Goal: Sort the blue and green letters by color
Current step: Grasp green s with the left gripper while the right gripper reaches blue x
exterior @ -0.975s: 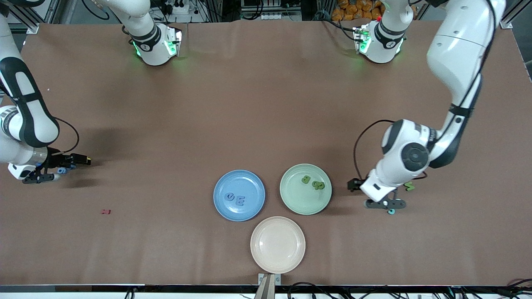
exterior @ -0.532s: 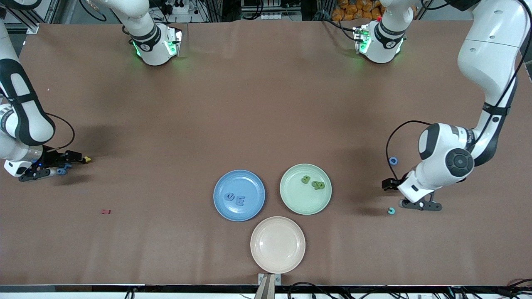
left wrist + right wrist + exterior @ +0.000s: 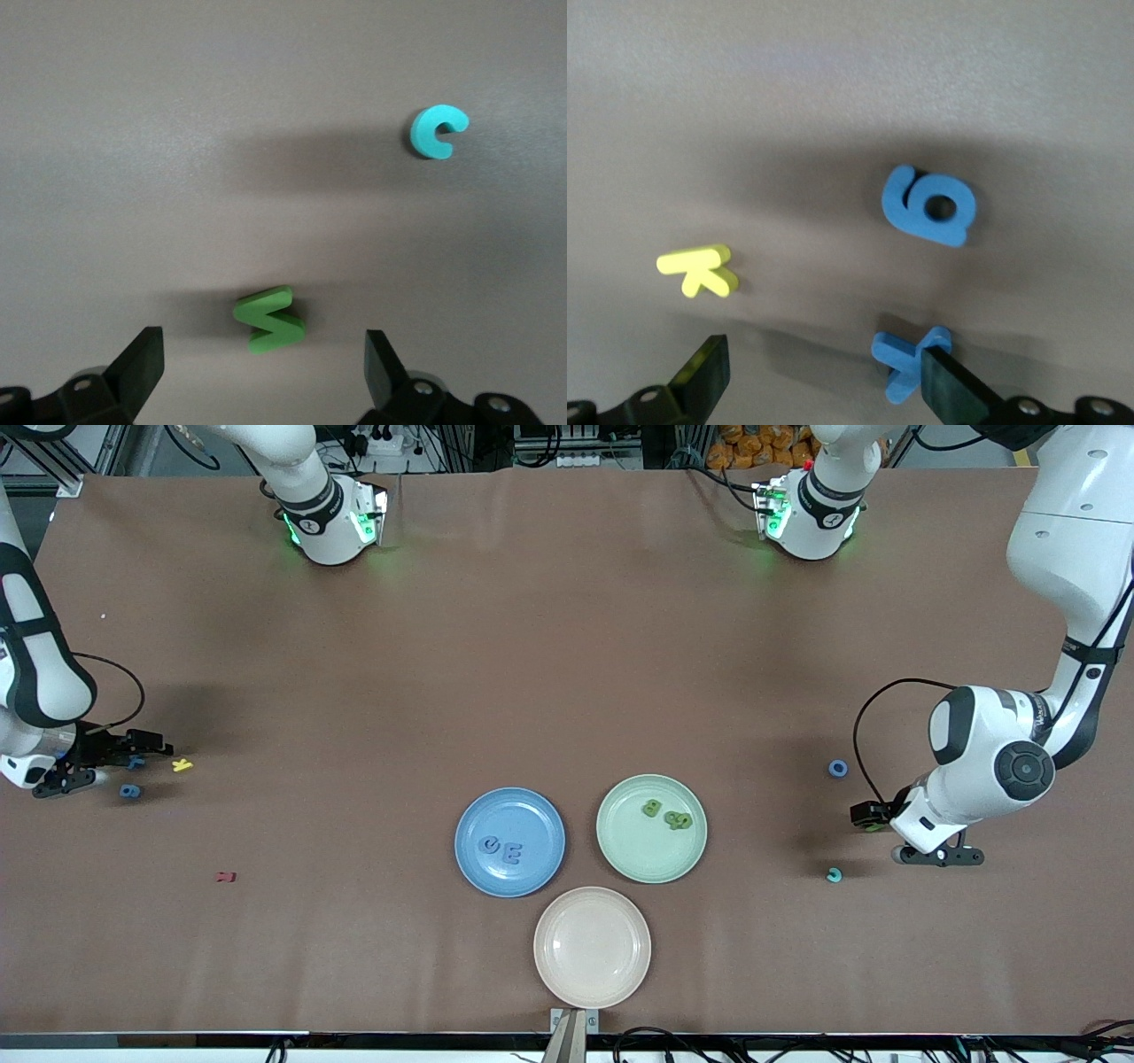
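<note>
Green zigzag letter (image 3: 269, 320) is framed between spread left gripper (image 3: 261, 372) (empty) for pickup; right gripper (image 3: 819, 381), likewise spread, is poised by blue X (image 3: 908, 361).

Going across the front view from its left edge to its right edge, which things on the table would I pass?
Right gripper → blue 6 → yellow K → red letter → blue plate → green plate → blue ring → left gripper.
</note>
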Controlling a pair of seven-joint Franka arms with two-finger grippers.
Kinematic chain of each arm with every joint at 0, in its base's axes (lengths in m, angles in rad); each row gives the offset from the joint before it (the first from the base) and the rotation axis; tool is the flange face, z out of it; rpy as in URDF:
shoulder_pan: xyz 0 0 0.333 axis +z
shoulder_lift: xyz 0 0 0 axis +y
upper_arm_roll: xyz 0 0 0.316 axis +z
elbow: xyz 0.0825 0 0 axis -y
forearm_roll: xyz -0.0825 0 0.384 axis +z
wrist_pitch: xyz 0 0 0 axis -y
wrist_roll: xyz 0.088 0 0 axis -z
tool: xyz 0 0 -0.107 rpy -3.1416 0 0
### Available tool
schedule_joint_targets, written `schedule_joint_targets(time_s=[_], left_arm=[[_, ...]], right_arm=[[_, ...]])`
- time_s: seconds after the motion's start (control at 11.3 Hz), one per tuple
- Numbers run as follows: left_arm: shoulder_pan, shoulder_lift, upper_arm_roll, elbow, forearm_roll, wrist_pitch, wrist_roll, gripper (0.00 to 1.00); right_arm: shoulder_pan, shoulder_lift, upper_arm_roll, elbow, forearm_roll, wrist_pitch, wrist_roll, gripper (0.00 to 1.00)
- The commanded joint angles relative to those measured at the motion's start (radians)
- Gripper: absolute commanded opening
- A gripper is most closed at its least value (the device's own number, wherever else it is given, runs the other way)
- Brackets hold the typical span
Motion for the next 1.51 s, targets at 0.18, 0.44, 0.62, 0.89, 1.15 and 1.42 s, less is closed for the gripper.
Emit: schedule_joint_targets(time_s=[0.18,0.44,0.62,0.89,1.15,1.42], left_arm=[[0.020,0.025,-0.014,-0.041,0.021,0.109,-0.068,1.00],[0.020,0.036,-0.007,-0.062,0.021,0.165,-0.068,1.00],[0.031,0.038,-0.006,-0.074,0.021,0.182,-0.068,1.00],[0.043,0.030,-0.006,-0.099,0.024,0.182,-0.062,0.48],[0.045,0.025,-0.006,-0.111,0.024,0.182,-0.057,0.19],[0.036,0.012,-0.006,-0.104,0.038,0.179,-0.057,0.12]], right_arm=[[-0.025,-0.016,0.019,0.063,-0.109,-0.026,-0.137,1.00],[-0.029,-0.013,0.019,0.077,-0.149,-0.015,-0.162,1.00],[-0.034,-0.006,0.019,0.080,-0.160,0.027,-0.178,1.00],[-0.055,0.024,0.015,0.074,-0.152,0.143,-0.083,1.00],[-0.048,0.024,0.013,0.055,-0.158,0.137,0.028,1.00],[-0.034,0.022,0.013,0.040,-0.169,0.143,0.048,1.00]])
